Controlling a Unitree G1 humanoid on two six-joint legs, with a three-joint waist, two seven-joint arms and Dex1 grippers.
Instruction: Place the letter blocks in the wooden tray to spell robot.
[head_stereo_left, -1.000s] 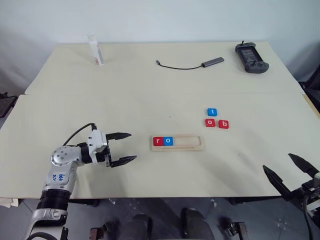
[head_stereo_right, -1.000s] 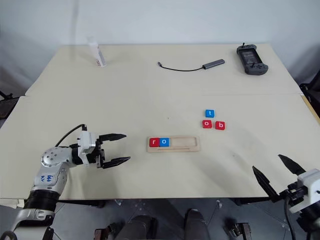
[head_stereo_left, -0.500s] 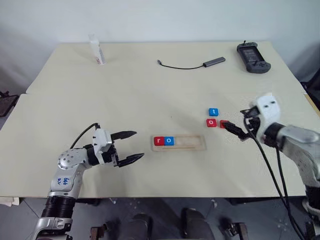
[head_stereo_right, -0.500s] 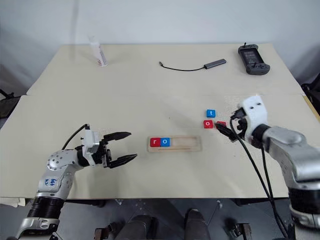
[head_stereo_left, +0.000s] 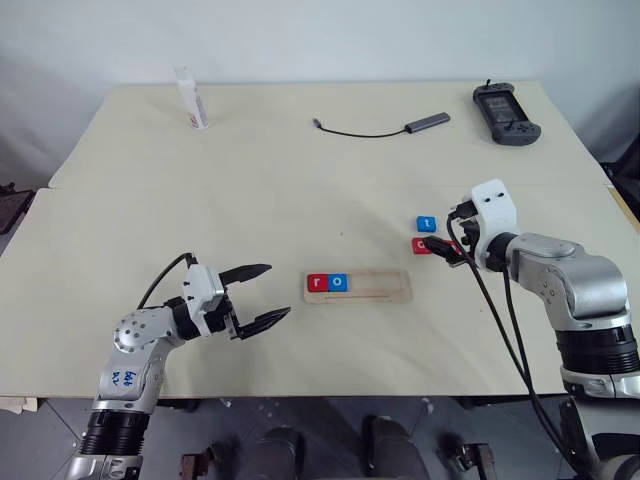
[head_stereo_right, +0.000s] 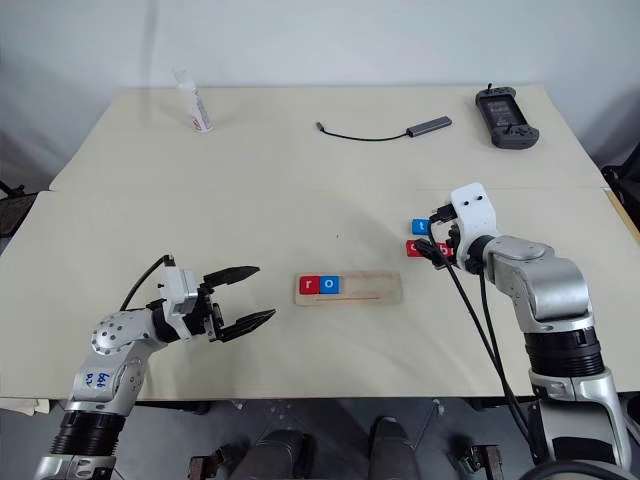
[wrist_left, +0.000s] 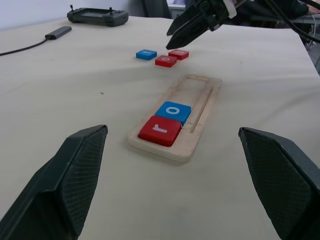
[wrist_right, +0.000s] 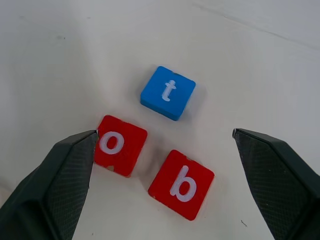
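Nearest me, my left pincer (head_stereo_left: 256, 296) hangs idle at the counter's (head_stereo_left: 300, 180) near left, pointing level toward the wooden tray (head_stereo_left: 357, 285), fingers wide and empty. The tray holds red r (head_stereo_left: 318, 283) and blue o (head_stereo_left: 339, 282) at its left end. Further right, my right pincer (wrist_right: 165, 165), wide and tilted downward, straddles the red b (wrist_right: 181, 184), next to spell, beside red o (wrist_right: 120, 145) and blue t (wrist_right: 168, 92).

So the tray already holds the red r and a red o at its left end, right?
Not quite. The wooden tray holds the red r at its left end, but the o beside it is blue, not red. The left wrist view shows it.
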